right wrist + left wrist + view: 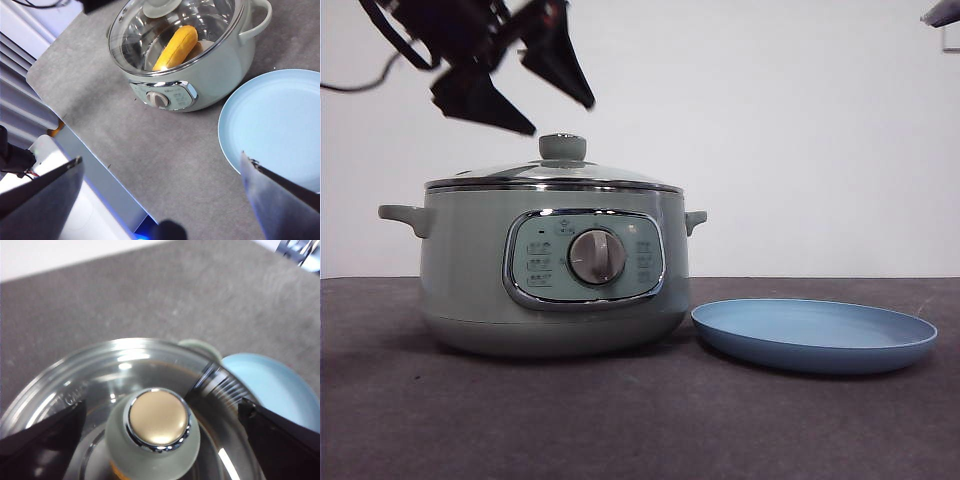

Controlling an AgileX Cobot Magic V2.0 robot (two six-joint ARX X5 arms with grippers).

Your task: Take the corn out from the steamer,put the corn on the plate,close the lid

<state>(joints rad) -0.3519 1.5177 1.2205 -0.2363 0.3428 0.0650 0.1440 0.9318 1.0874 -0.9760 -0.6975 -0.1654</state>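
The sage-green steamer (470,270) stands left of centre with its glass lid (520,172) on. The corn (176,47) lies inside, seen through the glass in the right wrist view. The light-blue plate (815,335) lies empty just right of the pot. My left gripper (560,117) hovers open just above the lid's green knob (562,147). In the left wrist view the knob (157,417) sits between its spread jaws, untouched. My right gripper (162,200) is open and empty, high above the table's front and the plate (280,120).
The dark grey tabletop (640,420) runs in front of the pot and plate. The right wrist view shows the table's edge (75,135) with white equipment (45,150) beyond it. The right arm shows only as a tip at the top right corner (942,12).
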